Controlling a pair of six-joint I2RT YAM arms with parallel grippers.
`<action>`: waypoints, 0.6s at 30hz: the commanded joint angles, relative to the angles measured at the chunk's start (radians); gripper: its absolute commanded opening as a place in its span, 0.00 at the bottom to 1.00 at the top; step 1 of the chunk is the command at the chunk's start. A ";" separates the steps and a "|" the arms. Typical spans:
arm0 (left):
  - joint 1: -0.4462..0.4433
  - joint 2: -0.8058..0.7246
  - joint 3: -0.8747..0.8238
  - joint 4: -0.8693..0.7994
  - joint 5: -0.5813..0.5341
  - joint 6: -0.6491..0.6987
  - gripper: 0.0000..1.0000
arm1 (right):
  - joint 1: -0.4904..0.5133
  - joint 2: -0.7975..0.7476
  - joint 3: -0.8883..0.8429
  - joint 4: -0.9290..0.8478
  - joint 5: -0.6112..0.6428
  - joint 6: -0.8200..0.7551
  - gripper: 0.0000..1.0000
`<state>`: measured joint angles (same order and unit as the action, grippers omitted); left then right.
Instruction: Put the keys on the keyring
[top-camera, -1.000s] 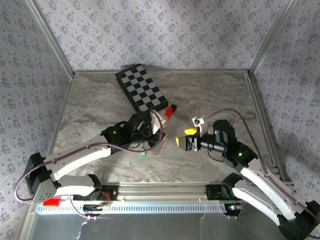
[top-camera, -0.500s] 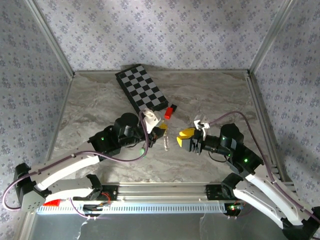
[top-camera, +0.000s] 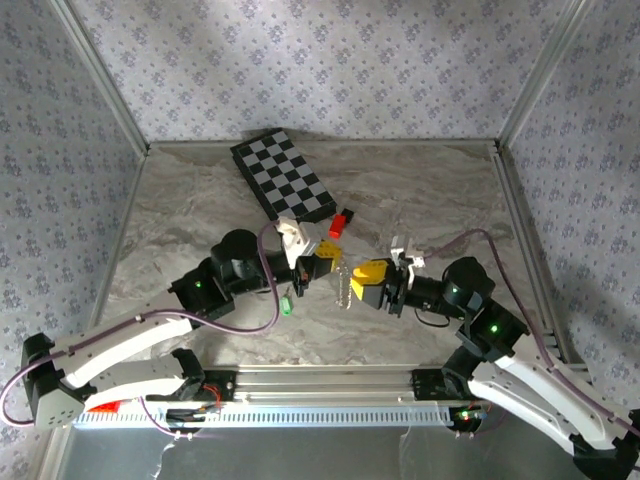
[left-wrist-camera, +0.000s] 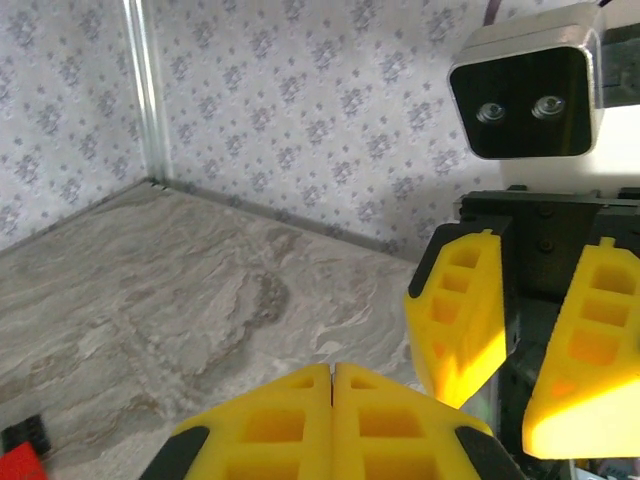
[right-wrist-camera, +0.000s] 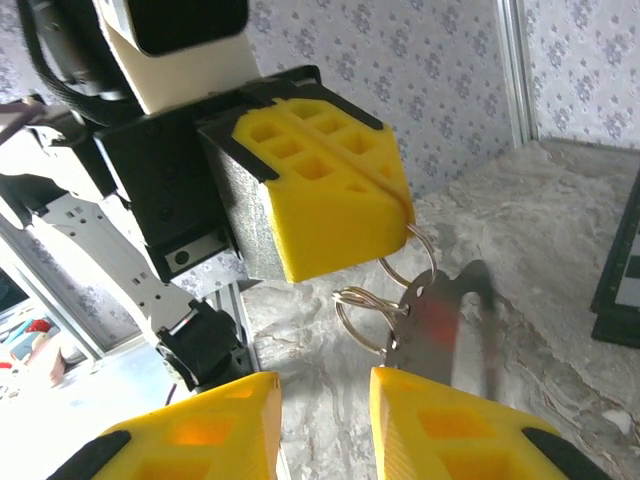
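A marbled grey table (top-camera: 200, 200) is shown with a black-and-white checkerboard (top-camera: 283, 177) lying at its far side. At the centre, the left gripper (top-camera: 322, 256) and the right gripper (top-camera: 360, 283) are brought tip to tip. The thin silvery keyring (top-camera: 343, 288) is pinched between the left gripper's closed yellow fingers (right-wrist-camera: 330, 190) and hangs below them. The right gripper's fingers (right-wrist-camera: 440, 420) are held apart just beside it. The tiny green-headed key (top-camera: 286, 305) is seen by the left arm, apart from the ring.
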<state>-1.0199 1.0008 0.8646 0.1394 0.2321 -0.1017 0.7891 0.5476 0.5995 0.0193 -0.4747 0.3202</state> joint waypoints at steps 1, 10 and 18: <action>-0.013 -0.033 -0.002 0.122 0.083 -0.019 0.00 | 0.017 -0.023 -0.004 0.044 0.014 -0.019 0.28; -0.029 -0.052 -0.001 0.124 0.076 -0.006 0.00 | 0.048 -0.041 0.005 -0.004 0.030 -0.061 0.33; -0.031 -0.056 -0.005 0.126 0.059 -0.002 0.00 | 0.088 -0.038 -0.004 -0.004 0.104 -0.087 0.44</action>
<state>-1.0439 0.9665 0.8577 0.2131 0.2955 -0.1085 0.8597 0.5167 0.5987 0.0177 -0.4152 0.2626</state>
